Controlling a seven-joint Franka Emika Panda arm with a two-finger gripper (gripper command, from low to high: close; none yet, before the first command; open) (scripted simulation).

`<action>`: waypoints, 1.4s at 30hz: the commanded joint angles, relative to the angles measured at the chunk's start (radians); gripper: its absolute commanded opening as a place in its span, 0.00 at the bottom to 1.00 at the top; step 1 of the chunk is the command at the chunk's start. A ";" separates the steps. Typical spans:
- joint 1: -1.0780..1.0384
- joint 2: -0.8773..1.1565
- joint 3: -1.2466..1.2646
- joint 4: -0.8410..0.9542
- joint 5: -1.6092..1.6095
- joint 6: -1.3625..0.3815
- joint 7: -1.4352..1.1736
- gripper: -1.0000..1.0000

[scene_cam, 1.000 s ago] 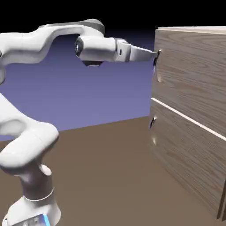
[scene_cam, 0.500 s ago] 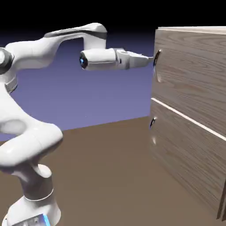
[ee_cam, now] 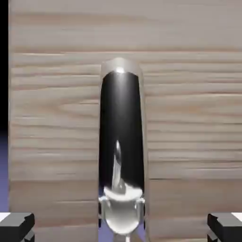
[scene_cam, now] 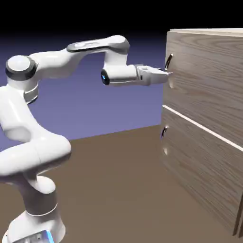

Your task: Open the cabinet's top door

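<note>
The cabinet (scene_cam: 209,180) fills the exterior view's right side. Its top door (scene_cam: 204,80) lies flush and closed. The door's dark curved handle (scene_cam: 169,60) sits near the left edge. My gripper (scene_cam: 166,74) reaches level with the lower end of that handle, close to the door face. In the hand view the handle (ee_cam: 121,137) runs upright through the middle as a glossy black bar against the wood of the top door (ee_cam: 189,118). My gripper (ee_cam: 121,228) is open: the two grey fingertips (ee_cam: 16,226) stand far apart on either side of the bar, not touching it.
Below a pale dividing line (scene_cam: 199,127) is the lower panel (scene_cam: 199,166) with its own small dark handle (scene_cam: 164,131). The brown floor (scene_cam: 114,190) stretches between the robot base (scene_cam: 35,223) and the cabinet.
The hand has dropped from the handle's upper end to its lower end and moved in toward the door. The arm's elbow has swung right. The door has not moved.
</note>
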 commanded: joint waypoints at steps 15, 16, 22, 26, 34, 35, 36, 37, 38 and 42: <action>0.507 0.163 -0.341 -0.351 0.001 -0.172 -0.276 0.00; 0.544 0.173 -0.370 -0.367 0.001 -0.177 -0.297 0.00; 0.761 0.224 -0.550 -0.450 0.001 -0.195 -0.422 0.00; 0.906 0.244 -0.677 -0.493 0.000 -0.197 -0.500 0.00; 1.196 0.160 -0.934 -0.645 -0.195 -0.219 -0.433 0.00; 1.232 0.141 -0.967 -0.668 -0.232 -0.221 -0.413 0.00; 1.269 0.120 -1.001 -0.692 -0.272 -0.223 -0.393 0.00; 1.305 0.097 -1.035 -0.715 -0.312 -0.223 -0.372 0.00; 1.341 0.074 -1.069 -0.737 -0.354 -0.223 -0.351 0.00; 1.479 -0.026 -1.202 -0.821 -0.528 -0.208 -0.267 0.00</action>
